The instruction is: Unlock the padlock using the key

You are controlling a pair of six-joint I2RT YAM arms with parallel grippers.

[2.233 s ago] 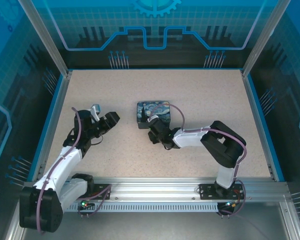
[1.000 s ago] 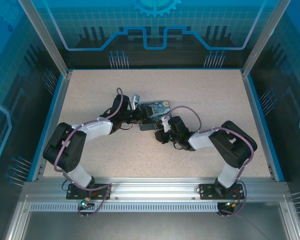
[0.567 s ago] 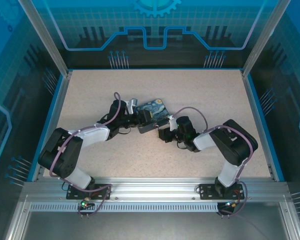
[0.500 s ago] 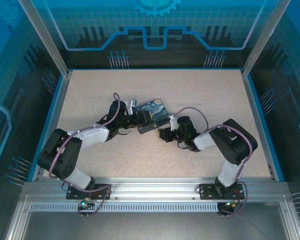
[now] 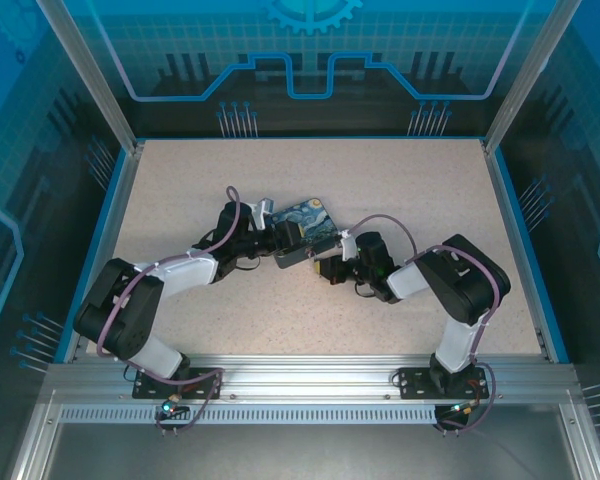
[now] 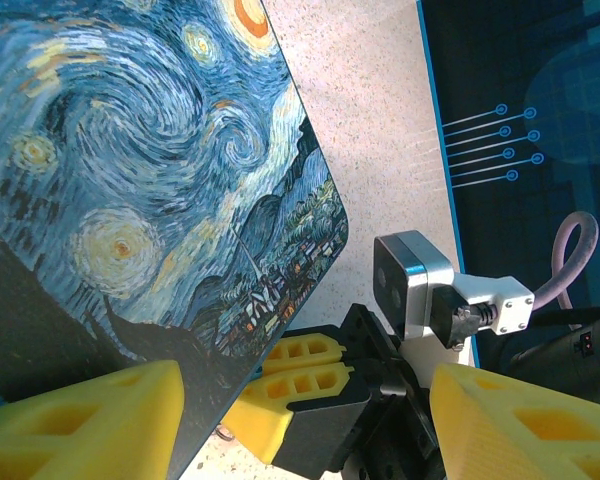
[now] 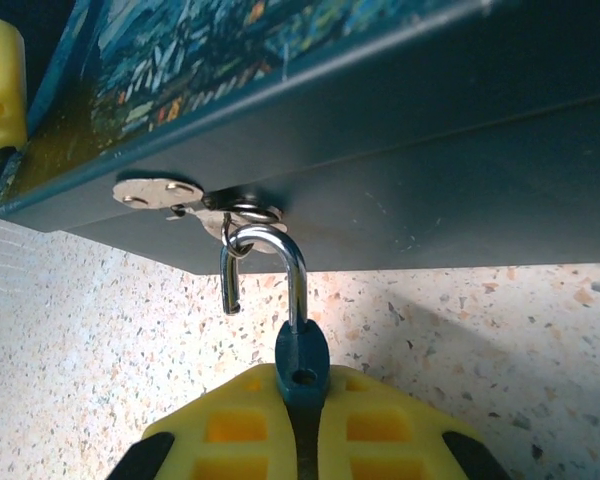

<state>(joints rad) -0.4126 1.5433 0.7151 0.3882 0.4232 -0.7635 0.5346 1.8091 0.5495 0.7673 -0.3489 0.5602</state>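
Bright, even light; soft shadow beneath the tin (image 7: pixel 400 150); close foreground slightly blurred.

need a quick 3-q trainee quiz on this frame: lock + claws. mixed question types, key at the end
1. True or false: one end of the padlock's shackle is free of the body.
2. What is the right claw shut on? A) nothing B) the padlock's body C) a cable
3. Which claw stands open next to the tin?
Key: 1 true; 2 B; 3 the left claw.
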